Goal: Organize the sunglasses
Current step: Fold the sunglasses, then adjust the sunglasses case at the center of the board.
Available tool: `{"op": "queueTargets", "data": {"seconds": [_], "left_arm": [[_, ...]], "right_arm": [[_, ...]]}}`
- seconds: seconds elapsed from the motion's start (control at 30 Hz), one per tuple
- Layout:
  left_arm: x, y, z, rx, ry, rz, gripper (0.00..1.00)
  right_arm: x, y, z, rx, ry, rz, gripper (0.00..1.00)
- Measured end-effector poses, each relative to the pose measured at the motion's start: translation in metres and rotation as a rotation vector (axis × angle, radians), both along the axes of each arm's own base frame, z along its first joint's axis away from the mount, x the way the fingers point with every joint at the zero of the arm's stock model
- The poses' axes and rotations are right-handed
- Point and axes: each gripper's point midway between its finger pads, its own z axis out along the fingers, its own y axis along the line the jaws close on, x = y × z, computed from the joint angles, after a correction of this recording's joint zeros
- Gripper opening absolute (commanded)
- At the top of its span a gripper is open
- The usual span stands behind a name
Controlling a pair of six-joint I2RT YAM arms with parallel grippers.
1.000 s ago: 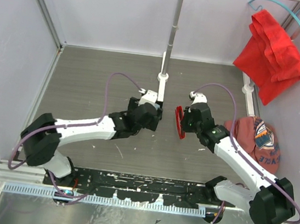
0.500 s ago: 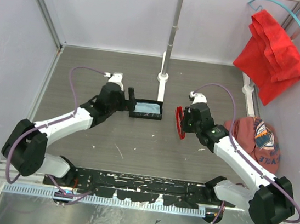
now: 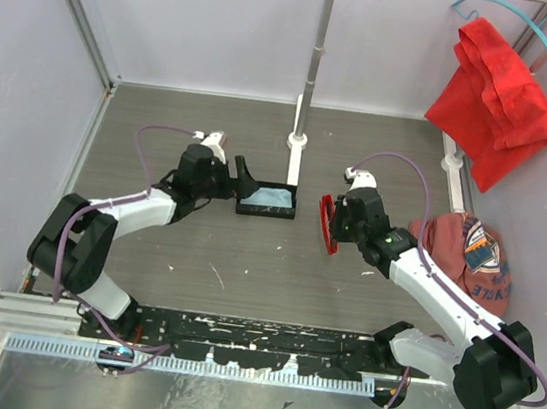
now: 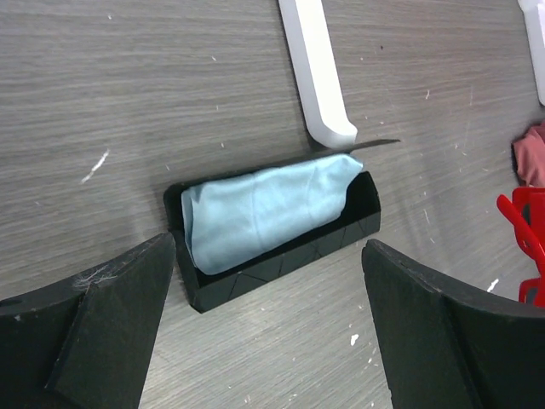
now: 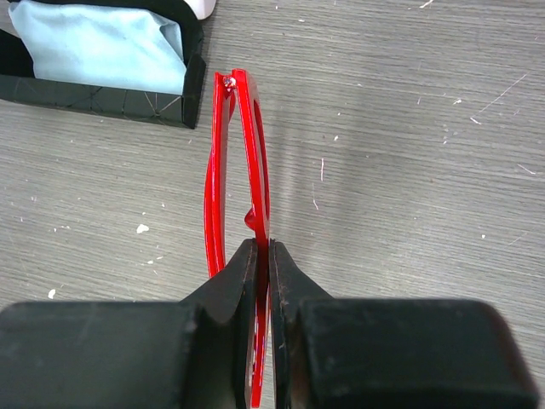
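The sunglasses (image 3: 326, 224), thin bright red frame folded, hang edge-on just above the table with my right gripper (image 3: 340, 223) shut on the frame. In the right wrist view the fingertips (image 5: 247, 264) pinch the red frame (image 5: 251, 145), and one slim arm runs alongside. A black oblong case (image 3: 264, 212) lies open to their left with a pale blue cloth (image 3: 269, 197) inside. My left gripper (image 3: 240, 175) stands open at the case's left end with nothing between its fingers. In the left wrist view the case (image 4: 289, 256) and cloth (image 4: 264, 209) lie beyond the left gripper (image 4: 268, 256).
A white pole base (image 3: 297, 142) stands just behind the case, seen also as a white foot (image 4: 319, 68). A reddish cap (image 3: 473, 256) lies at the right edge. A red cloth (image 3: 496, 88) hangs on a rack at the back right. Walls close the left side.
My left arm has swung from the table's middle to the left, uncovering the open case, and its gripper now sits at the case's left end. The right arm and sunglasses have not moved.
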Motion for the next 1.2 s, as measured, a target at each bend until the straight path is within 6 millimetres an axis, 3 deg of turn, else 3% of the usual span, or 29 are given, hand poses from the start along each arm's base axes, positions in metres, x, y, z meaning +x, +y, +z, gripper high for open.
{"op": "queueTargets", "data": {"seconds": [0.23, 0.47, 0.67, 1.2], "left_arm": [[-0.024, -0.006, -0.022, -0.028, 0.047, -0.043, 0.98], [-0.044, -0.035, -0.017, 0.043, -0.002, -0.135, 0.98], [-0.034, -0.034, -0.012, 0.109, -0.042, -0.119, 0.98], [-0.021, -0.041, -0.030, 0.306, -0.027, -0.114, 0.98]], "right_arm": [[-0.001, 0.000, -0.001, -0.001, 0.002, 0.000, 0.01], [0.000, 0.000, -0.001, 0.001, -0.001, 0.000, 0.01], [0.000, 0.000, -0.001, 0.001, -0.002, 0.000, 0.01], [0.001, -0.001, -0.001, -0.004, -0.005, -0.001, 0.01]]}}
